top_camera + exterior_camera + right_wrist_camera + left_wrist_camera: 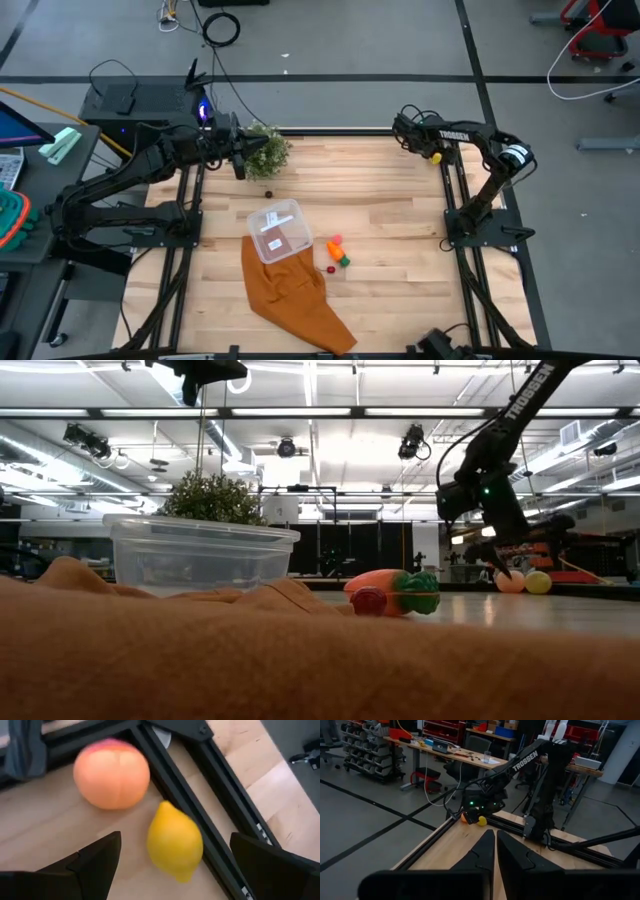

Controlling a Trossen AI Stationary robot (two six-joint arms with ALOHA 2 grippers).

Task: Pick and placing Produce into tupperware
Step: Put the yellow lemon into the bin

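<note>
My right gripper (175, 840) is open at the table's far right corner, one finger on each side of the yellow lemon (175, 842) without touching it. An orange, peach-like ball (111, 773) lies just beyond the lemon on the wood. Both show behind the gripper (505, 565) in the low view. The clear tupperware (275, 230) stands on the rust-orange cloth (295, 295) at mid-table. The carrot (340, 254) and small red and pink pieces (331, 269) lie to its right. My left gripper (495, 850) is shut, raised beside the potted plant (265, 152).
Black frame rails (200, 805) run right beside the lemon and along the table's sides. A small dark piece (268, 193) lies between the plant and the tupperware. Bare wood stretches between the tupperware and the far right corner.
</note>
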